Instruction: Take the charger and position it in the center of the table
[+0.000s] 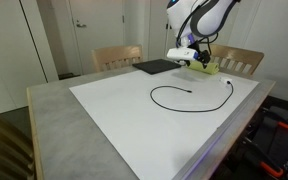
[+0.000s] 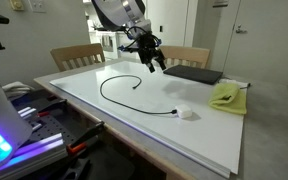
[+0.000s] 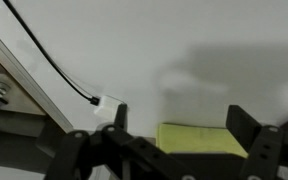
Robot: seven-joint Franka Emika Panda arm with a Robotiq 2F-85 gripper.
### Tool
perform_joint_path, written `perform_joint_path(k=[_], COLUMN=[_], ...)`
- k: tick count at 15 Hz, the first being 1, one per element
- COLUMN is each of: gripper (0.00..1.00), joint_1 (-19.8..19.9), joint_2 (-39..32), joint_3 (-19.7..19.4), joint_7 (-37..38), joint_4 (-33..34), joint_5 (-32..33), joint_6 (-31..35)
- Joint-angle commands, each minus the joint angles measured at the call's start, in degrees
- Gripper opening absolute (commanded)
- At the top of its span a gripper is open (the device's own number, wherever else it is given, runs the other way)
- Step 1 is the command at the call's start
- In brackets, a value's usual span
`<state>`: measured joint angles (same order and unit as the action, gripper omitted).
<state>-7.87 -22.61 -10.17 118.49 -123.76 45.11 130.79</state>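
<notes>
Above the far part of the large grey stone-look table (image 1: 46, 112), the arm's black two-finger gripper (image 3: 176, 118) hangs clear of the surface. In the wrist view its fingers are spread wide with nothing between them.

The charger, a long thin black cable (image 2: 102, 90), lies in a loose open loop on the big white board (image 1: 124, 125) that covers most of the tabletop. In both exterior views the loop sits toward the gripper's side of the board, not dead centre. One end finishes in a small white plug block (image 3: 109, 102), close to one finger in the wrist view and near the folded yellow-green cloth (image 3: 199, 142). The flat black rectangular pad (image 2: 194, 73) lies apart from the cable. My judgement is that no grasp has been made.

Risks from here:
1. The cable is very thin and lies flat. If the fingers close slightly high they will meet on air; slightly low and they scrape the stiff board.
2. The cloth lies almost under the open claw. A straight descent from this pose could take the cloth instead of the cable.
3. The cable is limp. Lifting it at one point leaves the rest dragging, so the loop may collapse or tangle, or the trailing plug may snag the cloth.
4. A grip on the smooth plug block may slip out sideways.
</notes>
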Motion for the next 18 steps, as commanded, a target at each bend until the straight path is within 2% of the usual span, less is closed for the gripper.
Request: perform_joint_path(k=[1,2,3,5,6,8,11,13,18], gripper=[1.00,1.00,1.00,1.00,1.00,1.00,1.00,1.00,1.00], joint_1=[6.60,8.52,11.27,17.90,10.72,13.79,13.85,14.99,32.42], joint_2=[2.54,2.57,2.61,1.77,0.10,0.06,-0.38,-0.93,-0.75], joint_3=[0.04,-0.11,0.18,3.44,-1.40,-1.15,-0.76,0.01,14.92], joint_7=[-10.14,-12.93,-17.63,-26.56,-20.41,-26.03,-27.30,-33.72,-55.99], joint_4=[-3.31,-3.77,-4.32,-4.87,-2.35,-3.13,-3.17,-3.62,-5.97], joint_5=[4.85,4.23,0.86,-6.43,-3.23,-6.86,-7.19,-10.14,-21.01], joint_6=[10.46,13.54,16.69,18.90,16.59,18.46,18.72,20.71,24.06])
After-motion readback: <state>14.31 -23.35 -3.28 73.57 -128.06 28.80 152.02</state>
